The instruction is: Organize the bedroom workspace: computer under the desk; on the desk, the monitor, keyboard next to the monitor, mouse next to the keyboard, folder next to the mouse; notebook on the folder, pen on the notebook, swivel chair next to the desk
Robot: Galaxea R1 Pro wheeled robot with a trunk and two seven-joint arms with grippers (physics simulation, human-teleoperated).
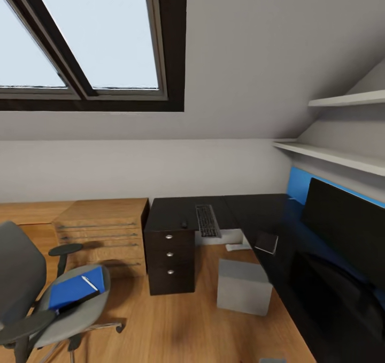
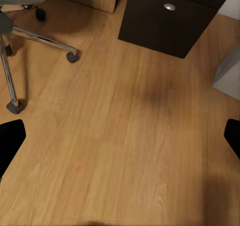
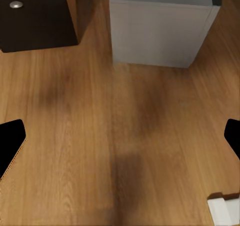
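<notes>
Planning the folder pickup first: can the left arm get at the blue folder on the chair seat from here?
Probably not yet. The folder lies unobstructed on the swivel chair seat, a pen on it, but the left gripper hangs open over bare floor, so moving closer seems needed.

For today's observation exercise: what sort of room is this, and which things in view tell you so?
Probably an attic home office or study. A sloped ceiling with a skylight, a long black desk carrying a keyboard and monitor, and a swivel chair on wooden floor suggest it.

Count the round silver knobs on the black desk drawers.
3, stacked in a column on the desk's drawer front: top, middle, bottom. None appear hidden.
</notes>
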